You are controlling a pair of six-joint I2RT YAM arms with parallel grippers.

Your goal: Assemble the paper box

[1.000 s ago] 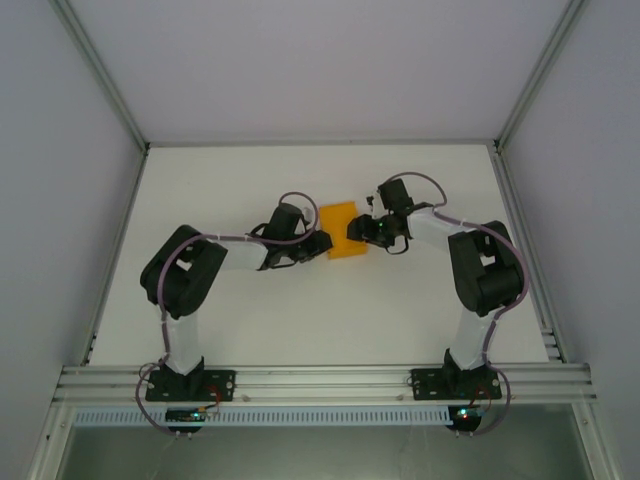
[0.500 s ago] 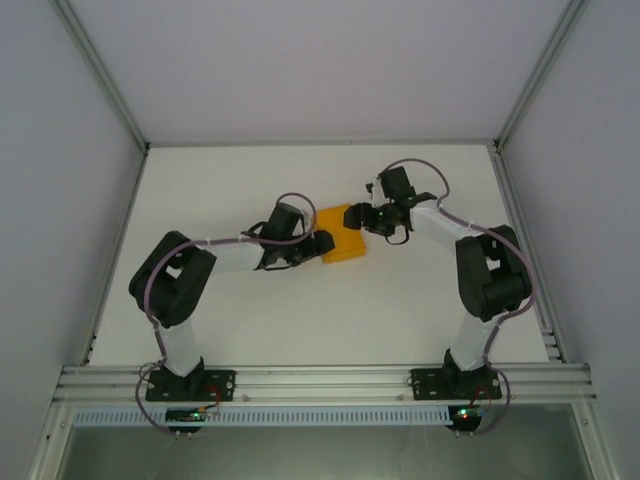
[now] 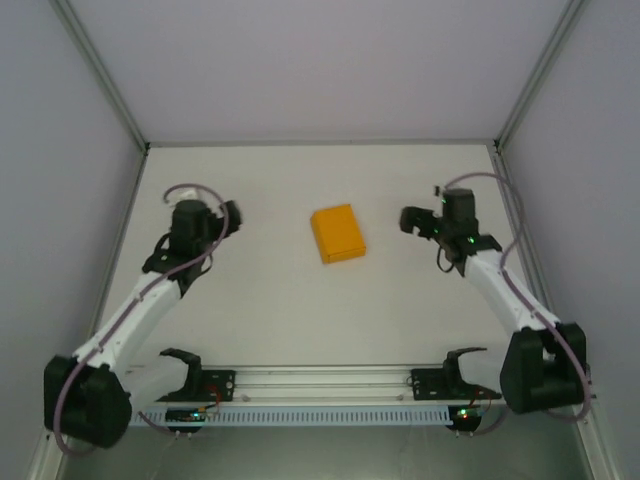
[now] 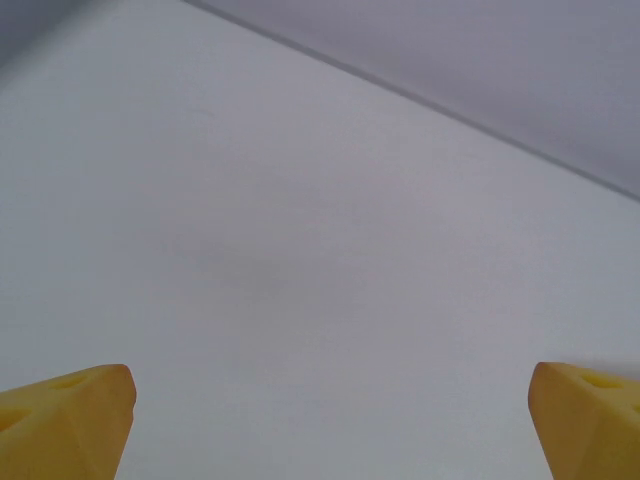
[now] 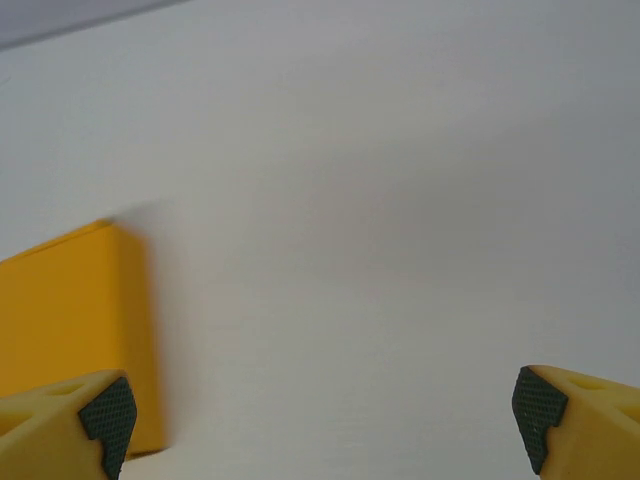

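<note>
Paper box (image 3: 338, 233) lies between left pincer (image 4: 330, 395) and right pincer (image 5: 322, 415) (both wide open, empty); the right is nearer.

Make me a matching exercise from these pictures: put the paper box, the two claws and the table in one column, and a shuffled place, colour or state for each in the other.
Column one:
1. paper box
2. left claw
3. right claw
4. table

Column two:
A. white surface
B. open, off to the left of the paper box
C. orange-yellow, lying mid-table, touched by nothing
D. open, off to the right of the paper box

Pairs: 1-C, 2-B, 3-D, 4-A
</note>
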